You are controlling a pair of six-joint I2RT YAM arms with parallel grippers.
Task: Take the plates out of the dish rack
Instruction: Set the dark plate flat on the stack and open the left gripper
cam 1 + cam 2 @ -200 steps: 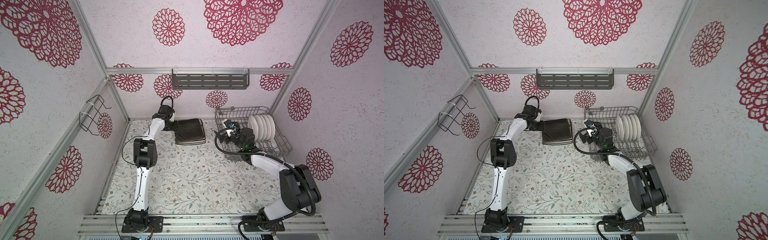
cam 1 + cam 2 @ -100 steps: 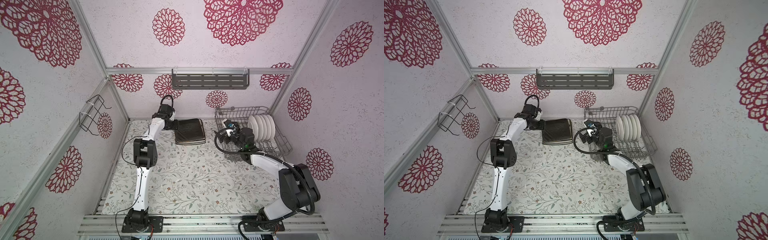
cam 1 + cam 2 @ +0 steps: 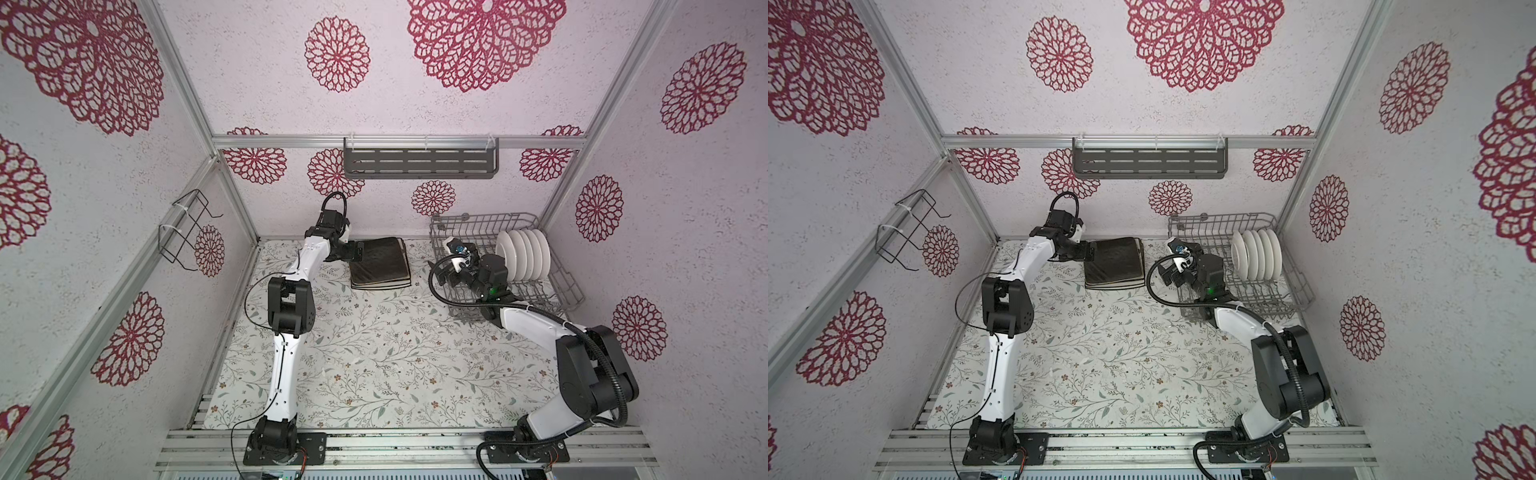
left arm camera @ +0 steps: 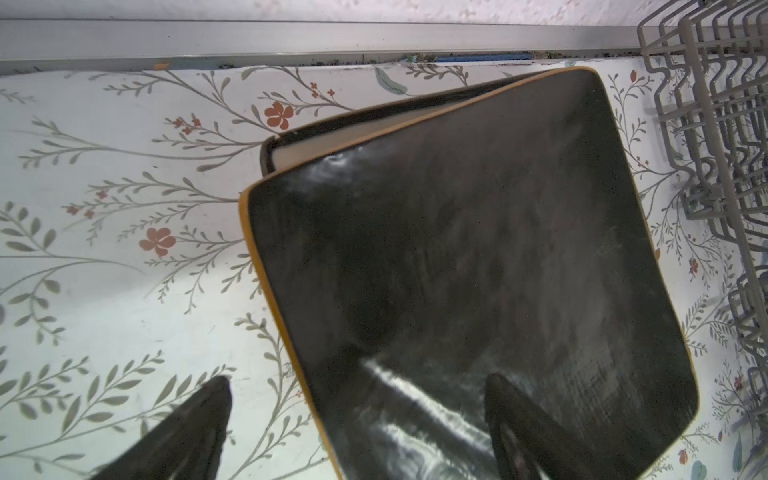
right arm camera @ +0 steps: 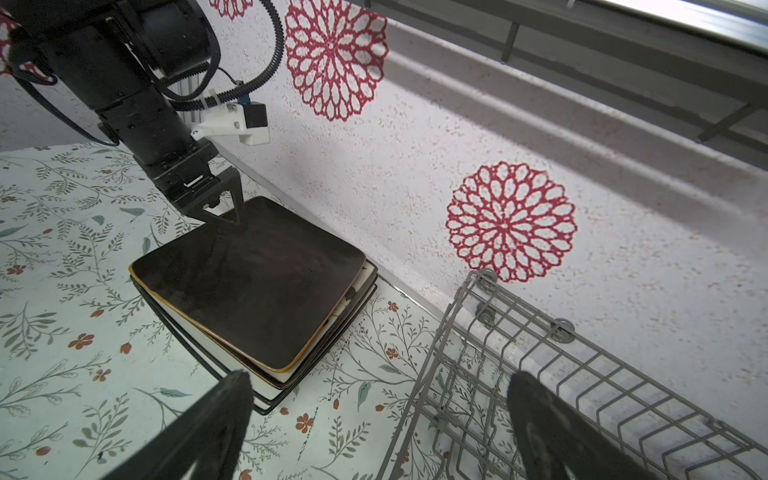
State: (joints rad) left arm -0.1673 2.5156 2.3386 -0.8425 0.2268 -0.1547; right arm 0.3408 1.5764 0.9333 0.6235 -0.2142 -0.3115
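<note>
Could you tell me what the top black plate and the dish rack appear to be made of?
The top black plate looks like glazed ceramic: glossy streaked highlights, mustard rim. The dish rack is probably coated metal wire: thin bent grey rods, matte.

The left arm (image 3: 286, 316) stretches far from its base, elbow bent, the forearm angling toward the right arm (image 3: 536, 328). At its end the left tool (image 4: 357, 379) tilts downward with its jaws spread wide. The right arm folds inward at the elbow. Beyond its wrist, the right tool (image 5: 378, 376) points toward the left tool, jaws also wide apart.
</note>
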